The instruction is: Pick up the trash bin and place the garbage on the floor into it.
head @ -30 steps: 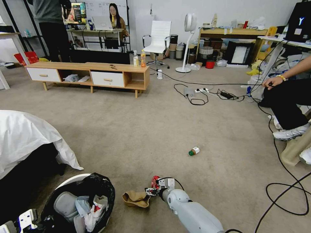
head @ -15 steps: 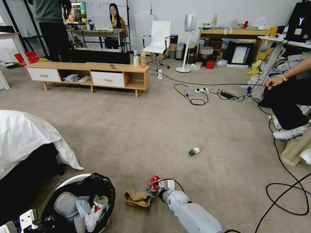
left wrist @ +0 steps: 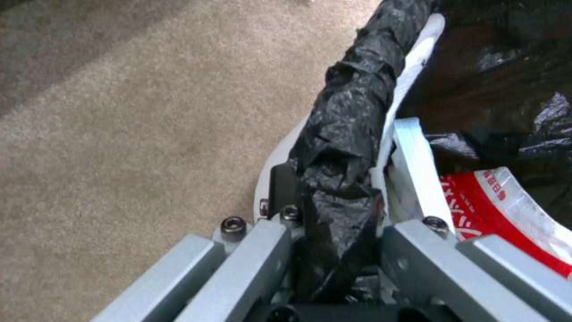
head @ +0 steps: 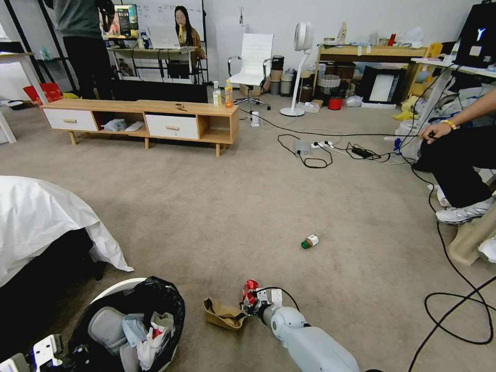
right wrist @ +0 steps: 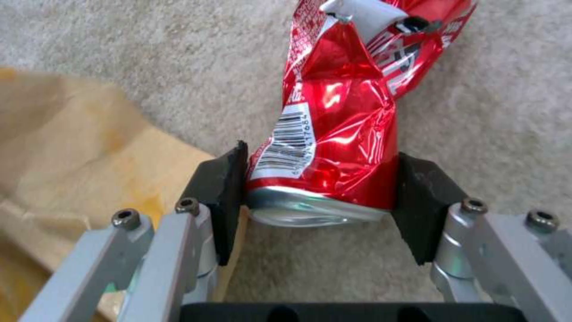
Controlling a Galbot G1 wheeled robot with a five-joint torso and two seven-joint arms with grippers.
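At the far left of the head view, low in the corner, the left gripper (left wrist: 334, 210) was closed on the rim of the trash bin (head: 111, 290), one finger outside the white wall and one inside, with the black bag (left wrist: 346, 134) pinched between them. The bin stood tilted toward the robot beside a bed with a white sheet (head: 41, 217), and inside it lay white tissues (head: 147, 338) and a piece of red wrapper (left wrist: 506, 210). To the right of the bin, one torn brown cardboard piece (head: 223, 314) lay on the floor (head: 232, 206). Just beside it, the right arm reached forward and low over the carpet, and the right gripper (right wrist: 321, 197) was closed on one crushed red soda can (right wrist: 334, 147); both black pads (right wrist: 223, 197) pressed against the sides of the can near its silver bottom. The can was touching the cardboard or very close to it; I could not tell which. Farther to the right and well apart, one small green-capped bottle (head: 310, 241) lay on its side on the carpet. So three pieces of garbage were outside the bin.
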